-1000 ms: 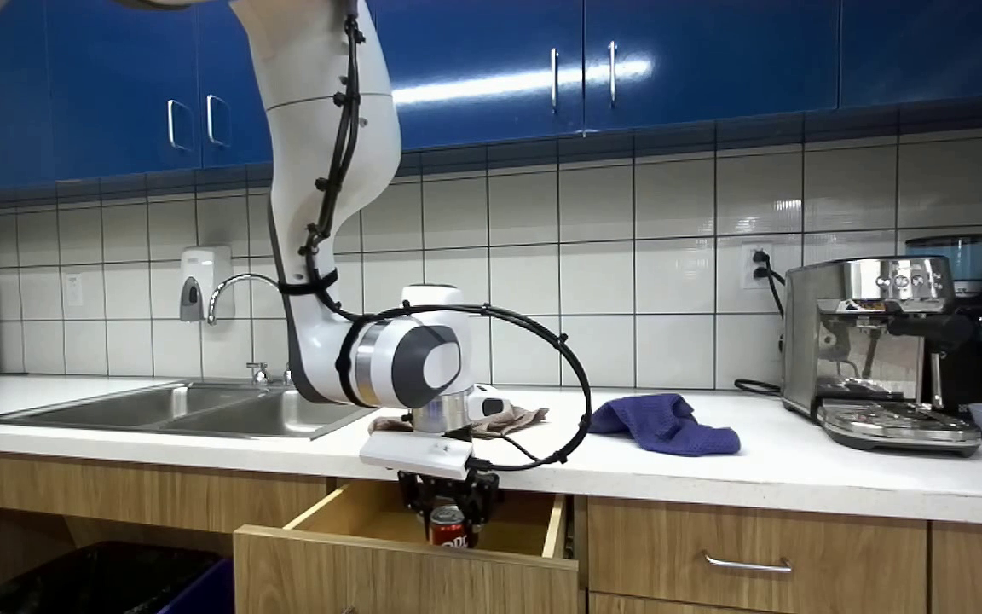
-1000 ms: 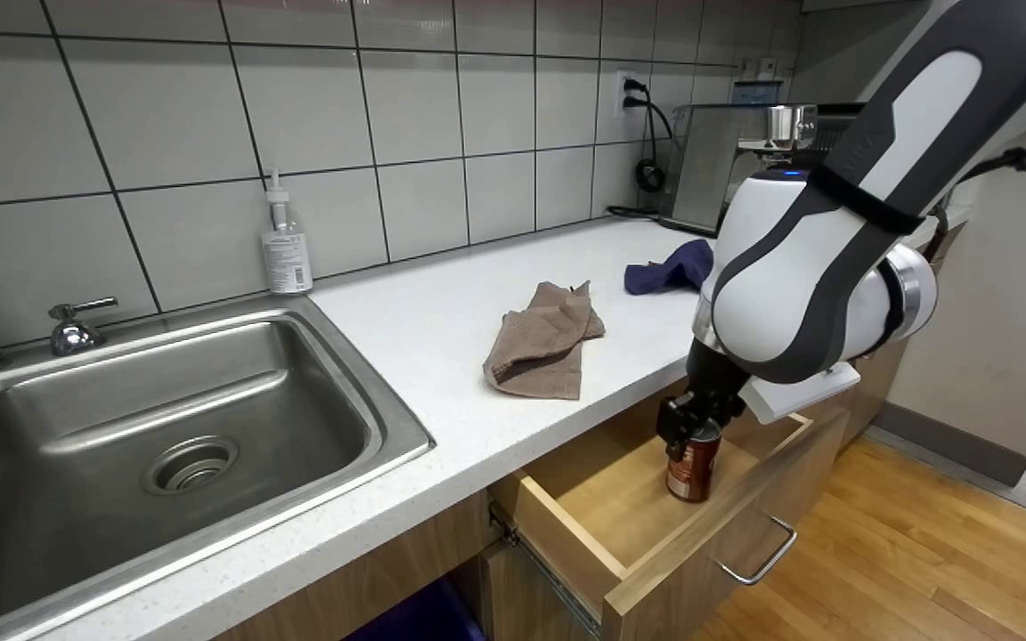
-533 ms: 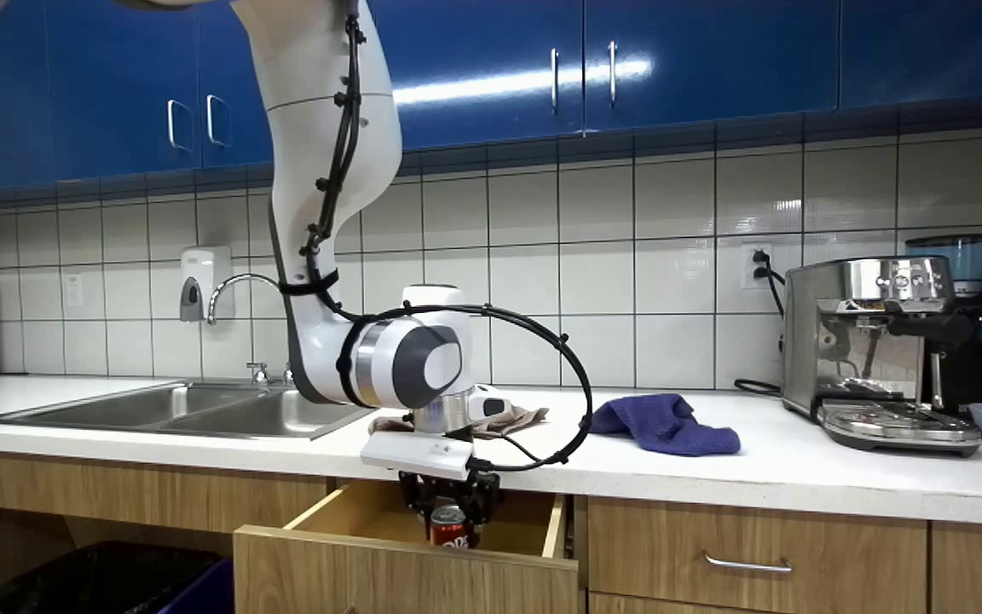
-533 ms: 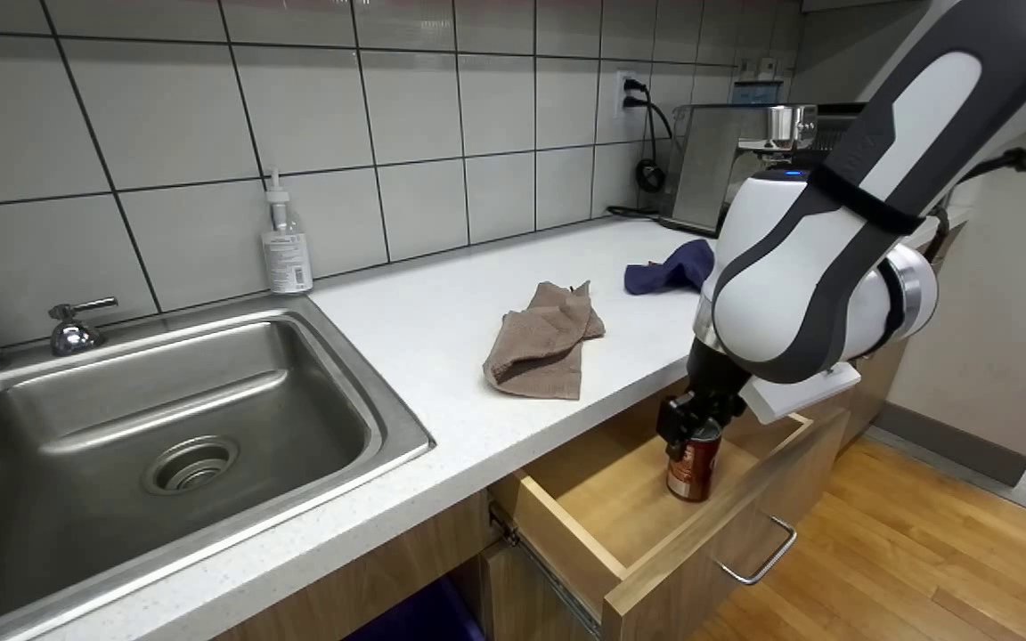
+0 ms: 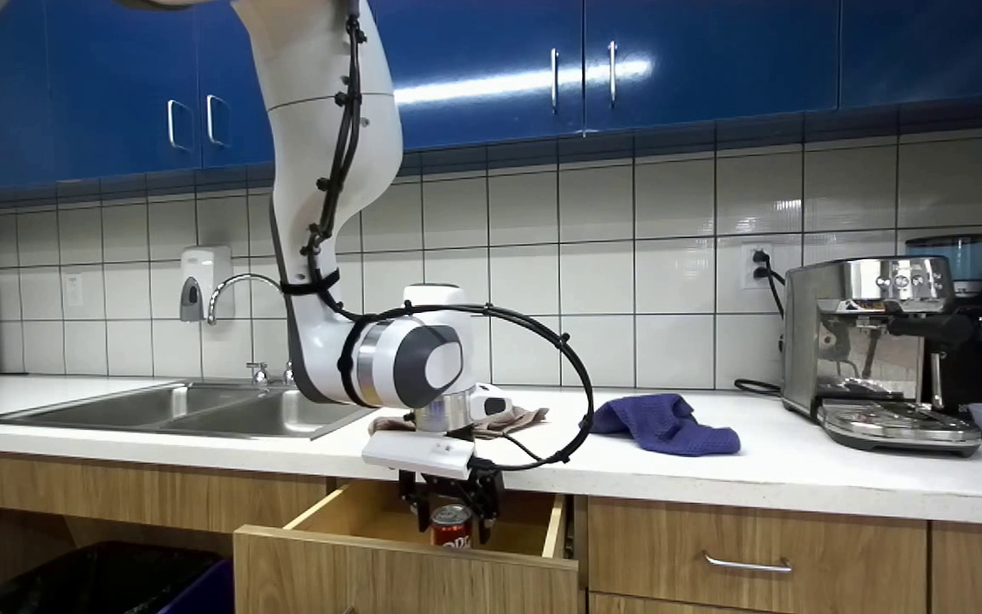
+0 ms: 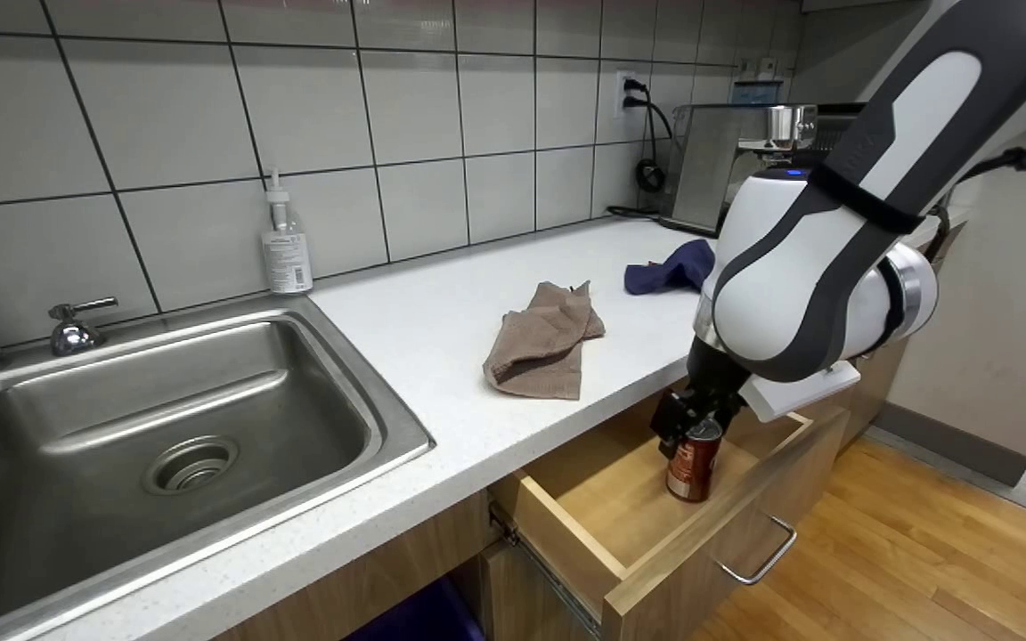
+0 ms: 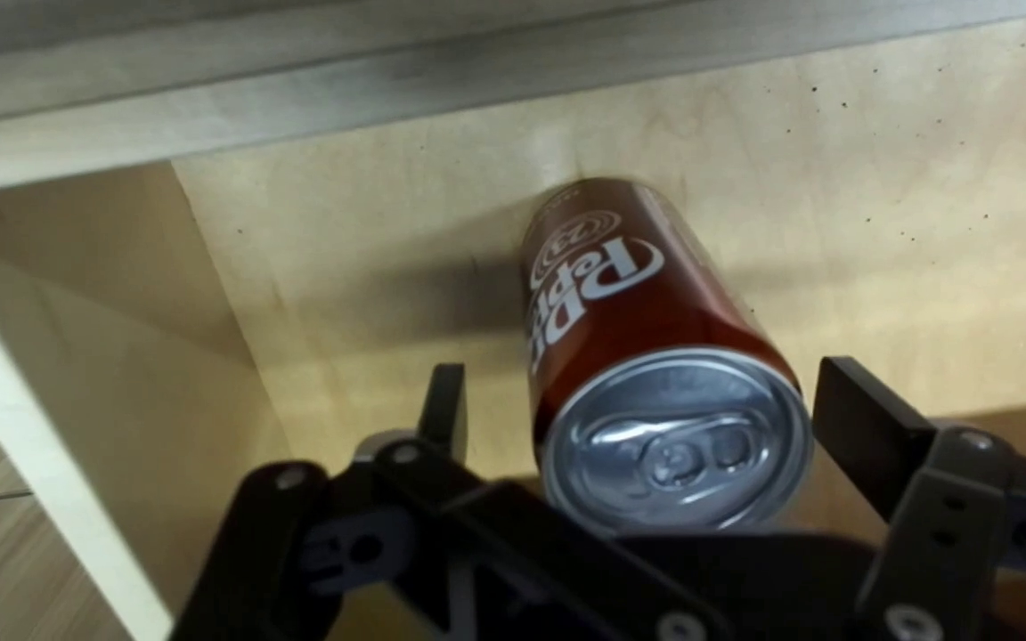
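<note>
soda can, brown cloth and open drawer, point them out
Soda can (image 7: pixel 655 322): wrist view, its red side.
Brown cloth (image 6: pixel 549 343): in an exterior view, its middle.
Open drawer (image 6: pixel 615 507): in an exterior view, its floor.

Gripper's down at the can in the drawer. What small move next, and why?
I'd probably raise the gripper straight up, fingers kept apart. They have spread since a second ago, and the can stands upright in the drawer without them clamping it; one finger looks close to it, so avoid drifting sideways.
</note>
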Robot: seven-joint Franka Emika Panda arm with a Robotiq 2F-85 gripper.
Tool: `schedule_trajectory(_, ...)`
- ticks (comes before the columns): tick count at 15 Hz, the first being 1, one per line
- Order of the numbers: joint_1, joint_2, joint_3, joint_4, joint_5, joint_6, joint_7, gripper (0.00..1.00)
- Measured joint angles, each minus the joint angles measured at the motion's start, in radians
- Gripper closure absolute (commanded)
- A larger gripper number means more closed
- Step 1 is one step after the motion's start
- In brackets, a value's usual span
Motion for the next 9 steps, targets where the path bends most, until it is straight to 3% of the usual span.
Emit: schedule_trajectory(9, -0.044, -0.021, 0.043, -0.004, 0.001, 0.000, 0.000, 0.00)
